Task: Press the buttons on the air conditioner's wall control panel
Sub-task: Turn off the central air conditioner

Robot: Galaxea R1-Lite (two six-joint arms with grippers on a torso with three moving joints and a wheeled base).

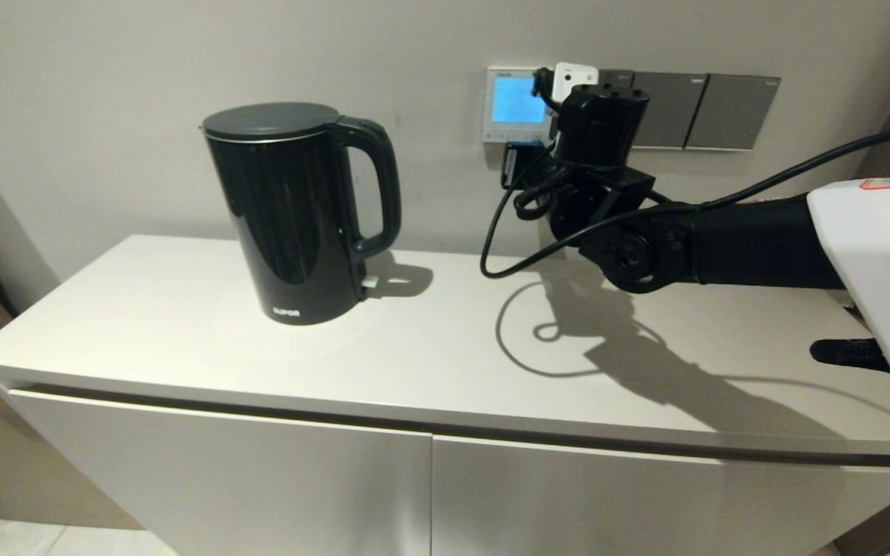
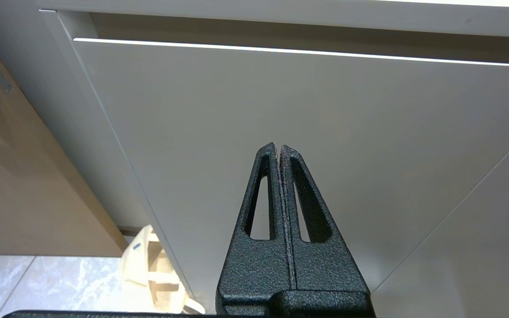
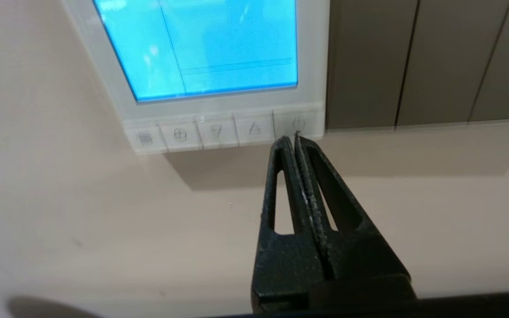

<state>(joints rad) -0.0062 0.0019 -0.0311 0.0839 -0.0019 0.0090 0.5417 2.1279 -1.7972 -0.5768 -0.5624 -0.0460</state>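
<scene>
- While parked low before the cabinet door (image 2: 281, 101), the left claw (image 2: 279, 148) is clenched on nothing.
- Black kettle (image 1: 298, 212) stands on the counter (image 1: 429, 347).
- Right claw (image 3: 290, 140), clenched, tips touching the rightmost of the buttons (image 3: 223, 132) under the wall control panel (image 3: 312, 57)'s lit blue screen.

From the head we look forward and down over the cabinet's white surface (image 1: 429, 340) to the wall, where the wall control panel (image 1: 514, 104) shows small and far. Our right wrist camera faces that same wall control panel (image 3: 312, 57) from very close, sharing it with the head view. Our left wrist camera sits low, facing the cabinet door (image 2: 281, 101) nearby.
</scene>
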